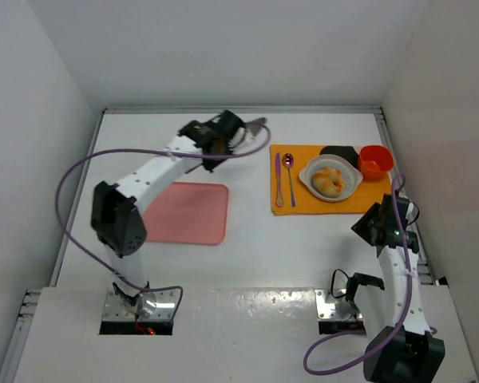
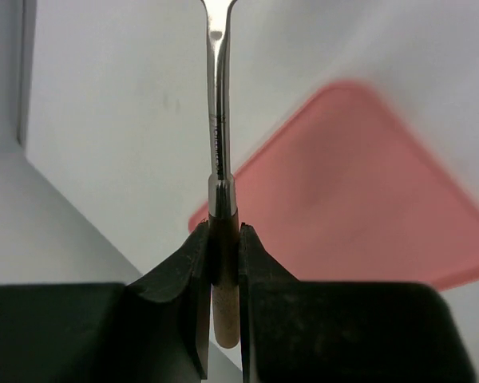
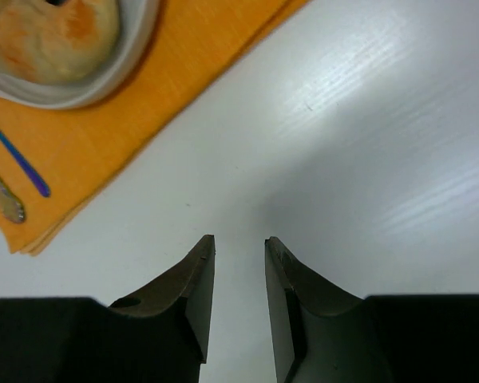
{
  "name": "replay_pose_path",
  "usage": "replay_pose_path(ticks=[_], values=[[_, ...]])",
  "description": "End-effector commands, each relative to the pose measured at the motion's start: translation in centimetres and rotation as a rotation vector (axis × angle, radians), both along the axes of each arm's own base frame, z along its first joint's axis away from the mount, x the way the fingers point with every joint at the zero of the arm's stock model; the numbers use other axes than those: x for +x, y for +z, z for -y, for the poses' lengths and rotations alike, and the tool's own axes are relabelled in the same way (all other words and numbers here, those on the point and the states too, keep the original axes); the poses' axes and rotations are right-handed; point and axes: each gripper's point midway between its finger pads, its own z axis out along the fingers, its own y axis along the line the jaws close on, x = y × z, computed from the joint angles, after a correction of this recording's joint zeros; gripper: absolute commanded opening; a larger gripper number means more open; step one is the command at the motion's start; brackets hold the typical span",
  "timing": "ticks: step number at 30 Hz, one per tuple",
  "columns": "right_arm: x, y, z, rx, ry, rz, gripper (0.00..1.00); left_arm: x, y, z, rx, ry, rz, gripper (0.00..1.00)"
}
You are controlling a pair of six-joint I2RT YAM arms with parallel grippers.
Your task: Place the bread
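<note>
The bread point(image 1: 329, 179) sits in a white plate point(image 1: 306, 177) on an orange mat point(image 1: 299, 203) at the right of the tabletop point(image 1: 263, 255). To its left lie a spoon point(image 1: 289, 175) and a purple utensil point(image 1: 278, 179), and a red cup point(image 1: 375, 161) stands just to its right. The right gripper point(image 3: 239, 243) hangs over bare tabletop just off the mat's near edge, its jaws a narrow gap apart with nothing between them. At the far middle, the left gripper point(image 2: 223, 231) has its jaws clamped on the wooden handle of what looks like a spatula point(image 2: 219, 120), with a pink board point(image 2: 367, 183) below it. The placing appears done, with the bun on its plate. What remains seems to be the left gripper letting go of the spatula.
</note>
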Motion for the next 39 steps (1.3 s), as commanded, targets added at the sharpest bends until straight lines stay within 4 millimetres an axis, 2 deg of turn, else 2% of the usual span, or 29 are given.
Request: replay_pose_path(ticks=[1, 2, 3, 4, 5, 6, 7, 8, 9, 10, 12, 15, 16, 20, 25, 29, 32, 35, 39], values=[[-2.5, -1.6, -0.1, 0.001, 0.023, -0.08, 0.32, -1.9, -0.8, -9.0, -0.039, 0.214, -0.09, 0.0], [-3.1, -1.9, 0.0, -0.006, 0.01, -0.105, 0.32, -2.5, 0.4, -11.0, -0.076, 0.252, -0.063, 0.0], [-3.7, -2.2, 0.1, -0.01, 0.002, -0.127, 0.32, -3.6, -1.7, -14.7, -0.072, 0.343, -0.116, 0.0], [-4.3, -2.4, 0.9, -0.042, -0.036, -0.152, 0.36, -4.4, -2.2, -16.6, -0.071, 0.39, -0.122, 0.0], [-4.6, -2.6, 1.1, -0.046, -0.061, -0.166, 0.4, -5.3, -1.9, -18.4, -0.093, 0.432, -0.103, 0.0], [-5.1, -2.8, 1.2, -0.048, -0.077, -0.188, 0.44, -5.7, -2.4, -21.5, -0.11, 0.52, -0.095, 0.0], [-5.3, -2.9, 1.5, -0.061, -0.101, -0.193, 0.46, -7.8, -4.8, -22.9, -0.107, 0.561, -0.156, 0.0], [-5.5, -3.1, 1.6, -0.063, -0.108, -0.198, 0.48, -8.7, -5.6, -24.2, -0.113, 0.593, -0.168, 0.0], [-5.3, -3.1, 1.6, -0.061, -0.111, -0.19, 0.49, -9.5, -5.8, -26.6, -0.132, 0.666, -0.15, 0.0], [-5.1, -3.1, 1.4, -0.05, -0.104, -0.182, 0.49, -11.3, -7.9, -27.5, -0.136, 0.704, -0.204, 0.0], [-4.9, -3.2, 1.2, -0.038, -0.102, -0.175, 0.5, -13.3, -10.2, -30.1, -0.165, 0.807, -0.238, 0.0], [-4.8, -3.4, 1.1, -0.026, -0.104, -0.179, 0.5, -15.1, -12.2, -32.7, -0.208, 0.933, -0.262, 0.0], [-4.8, -3.4, 1.1, -0.027, -0.107, -0.176, 0.5, -15.4, -13.4, -32.9, -0.232, 0.952, -0.283, 0.0], [-4.9, -4.2, 0.4, 0.003, -0.081, -0.182, 0.53, -16.5, -15.6, -34.0, -0.271, 1.022, -0.344, 0.0], [-5.3, -4.9, -0.3, 0.037, -0.065, -0.184, 0.58, -17.1, -16.7, -34.7, -0.272, 1.052, -0.371, 0.0], [-6.1, -5.8, -0.7, 0.042, -0.057, -0.209, 0.81, -17.5, -17.2, -34.5, -0.269, 1.054, -0.393, 0.11], [-6.0, -5.8, -0.8, 0.041, -0.038, -0.2, 0.94, -17.8, -17.4, -34.3, -0.273, 1.042, -0.406, 0.23], [-5.9, -5.5, -0.8, 0.033, -0.023, -0.193, 0.99, -18.1, -17.7, -34.0, -0.279, 1.03, -0.42, 0.3], [-6.7, -5.7, -0.6, 0.021, -0.041, -0.219, 0.99, -18.3, -17.7, -33.9, -0.279, 1.03, -0.42, 0.41]])
